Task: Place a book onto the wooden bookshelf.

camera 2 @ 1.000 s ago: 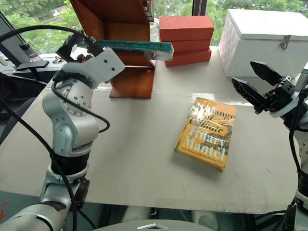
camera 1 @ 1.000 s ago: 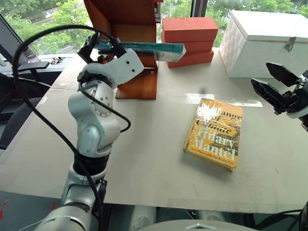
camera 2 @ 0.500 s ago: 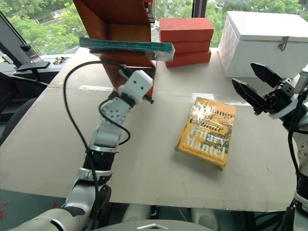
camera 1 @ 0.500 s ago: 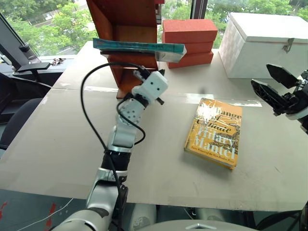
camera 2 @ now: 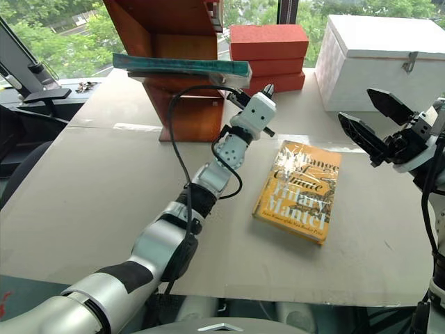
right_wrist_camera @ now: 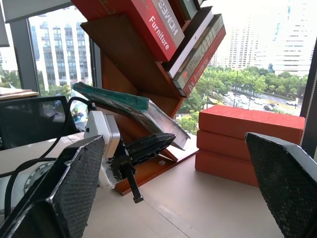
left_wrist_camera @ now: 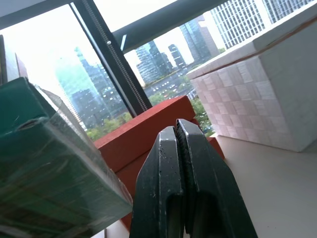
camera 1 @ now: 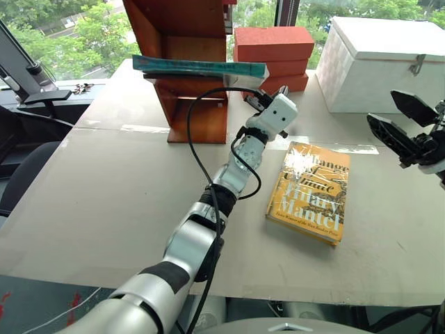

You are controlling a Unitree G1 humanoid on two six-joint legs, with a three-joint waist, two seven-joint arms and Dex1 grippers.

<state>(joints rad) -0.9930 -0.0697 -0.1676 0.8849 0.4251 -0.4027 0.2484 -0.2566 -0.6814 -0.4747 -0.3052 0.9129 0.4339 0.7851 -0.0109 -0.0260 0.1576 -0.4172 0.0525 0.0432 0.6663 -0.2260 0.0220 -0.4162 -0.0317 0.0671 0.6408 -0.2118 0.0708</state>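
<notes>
**Nudging the book home on the shelf**

The teal book (camera 1: 198, 67) lies flat on a shelf of the wooden bookshelf (camera 1: 182, 28), but a good part of it sticks out past the shelf's right edge, toward the stack of red bricks (camera 1: 274, 50). My left gripper (camera 1: 270, 92) sits just under that overhanging end, at about five o'clock from the book's free corner. Its fingers are pressed tight together with nothing between them, plain in the left wrist view, where the wrapped corner of the book looms right beside the tips. My right gripper (camera 2: 375, 125) hangs over the table at three o'clock with its fingers spread wide and empty.

I judge the placing nearly done; what remains is seating the book. I'd use the closed fingers as a blunt pusher: meet the spine end squarely, press along the shelf toward nine o'clock, slow and level. Pushing from below risks tipping the book off; the glossy wrap looks slippery, so a glancing touch could skid. I'd also keep the wrist cable (camera 1: 198, 132) clear of the yellow book (camera 1: 311, 190) lying on the table.
</notes>
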